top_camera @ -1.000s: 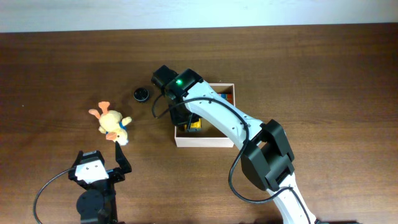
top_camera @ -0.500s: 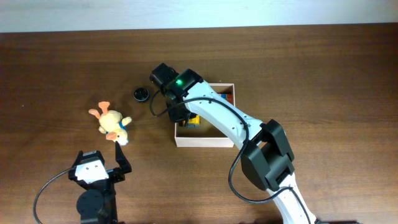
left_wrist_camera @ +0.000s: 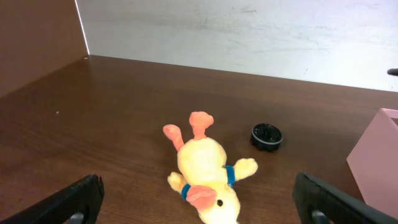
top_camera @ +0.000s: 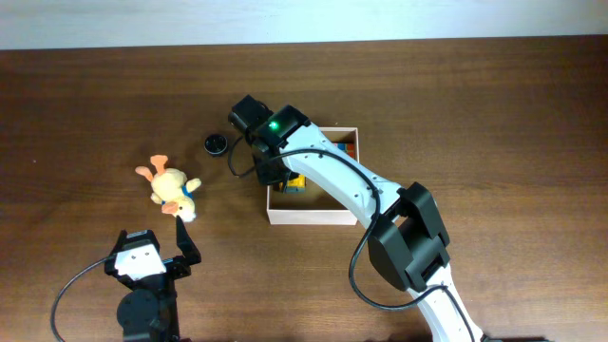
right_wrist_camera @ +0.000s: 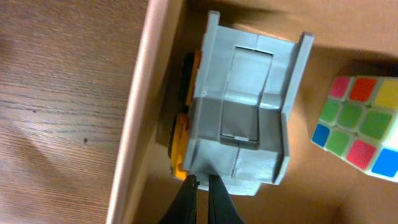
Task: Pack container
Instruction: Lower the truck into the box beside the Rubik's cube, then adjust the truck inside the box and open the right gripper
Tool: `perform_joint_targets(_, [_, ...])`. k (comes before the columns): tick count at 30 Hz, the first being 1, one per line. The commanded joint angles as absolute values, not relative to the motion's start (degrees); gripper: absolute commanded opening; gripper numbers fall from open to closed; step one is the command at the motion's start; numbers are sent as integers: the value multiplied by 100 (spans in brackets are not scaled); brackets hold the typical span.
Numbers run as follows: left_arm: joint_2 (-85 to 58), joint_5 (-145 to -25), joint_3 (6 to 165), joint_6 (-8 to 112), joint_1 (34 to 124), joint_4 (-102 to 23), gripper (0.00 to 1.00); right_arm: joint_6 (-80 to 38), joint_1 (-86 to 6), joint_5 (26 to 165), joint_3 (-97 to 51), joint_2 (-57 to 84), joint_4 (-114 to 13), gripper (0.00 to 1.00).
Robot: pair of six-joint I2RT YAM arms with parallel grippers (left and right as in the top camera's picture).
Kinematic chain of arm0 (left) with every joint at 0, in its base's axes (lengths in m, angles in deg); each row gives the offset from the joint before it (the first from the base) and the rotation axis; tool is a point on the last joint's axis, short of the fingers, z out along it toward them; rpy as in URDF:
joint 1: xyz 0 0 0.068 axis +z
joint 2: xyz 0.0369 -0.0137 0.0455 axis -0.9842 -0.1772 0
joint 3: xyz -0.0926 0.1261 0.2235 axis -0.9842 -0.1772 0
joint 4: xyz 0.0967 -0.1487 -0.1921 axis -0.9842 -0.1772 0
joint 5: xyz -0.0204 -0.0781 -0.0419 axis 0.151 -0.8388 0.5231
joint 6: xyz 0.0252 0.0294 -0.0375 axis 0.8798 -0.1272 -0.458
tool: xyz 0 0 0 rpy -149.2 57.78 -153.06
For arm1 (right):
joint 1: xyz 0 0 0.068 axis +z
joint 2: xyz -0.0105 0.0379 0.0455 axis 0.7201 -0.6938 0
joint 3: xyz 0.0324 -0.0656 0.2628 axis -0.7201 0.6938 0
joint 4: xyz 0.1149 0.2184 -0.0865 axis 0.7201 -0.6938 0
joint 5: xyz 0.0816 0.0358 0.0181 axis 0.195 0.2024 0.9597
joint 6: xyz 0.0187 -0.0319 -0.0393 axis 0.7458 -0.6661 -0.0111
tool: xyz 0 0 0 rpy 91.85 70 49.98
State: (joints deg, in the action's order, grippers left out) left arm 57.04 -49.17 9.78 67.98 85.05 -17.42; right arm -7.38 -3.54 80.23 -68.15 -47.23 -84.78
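Overhead: dark wood table (top_camera: pixel 494 104), white wall (top_camera: pixel 285 19) beyond; left tool (left_wrist_camera: pixel 199 186) spread, right tool (right_wrist_camera: pixel 202 186) clenched.

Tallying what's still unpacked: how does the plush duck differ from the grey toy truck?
The plush duck lies out on the table, left of the container. The toy truck sits inside it, against its left wall. The duck is soft-looking and yellow with orange feet; the truck is boxy and grey with yellow-orange parts. Both are small toys.
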Motion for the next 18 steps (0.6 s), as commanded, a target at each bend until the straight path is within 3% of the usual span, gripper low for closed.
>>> perform_joint_targets(1, [5717, -4976, 939, 6890, 8483, -1714, 99, -884, -383, 7912, -6820, -4546, -8408, 4])
perform_joint_targets(18, [5717, -4976, 939, 6890, 8483, -1714, 99, -1214, -951, 7910, -7084, -4148, -8933, 7])
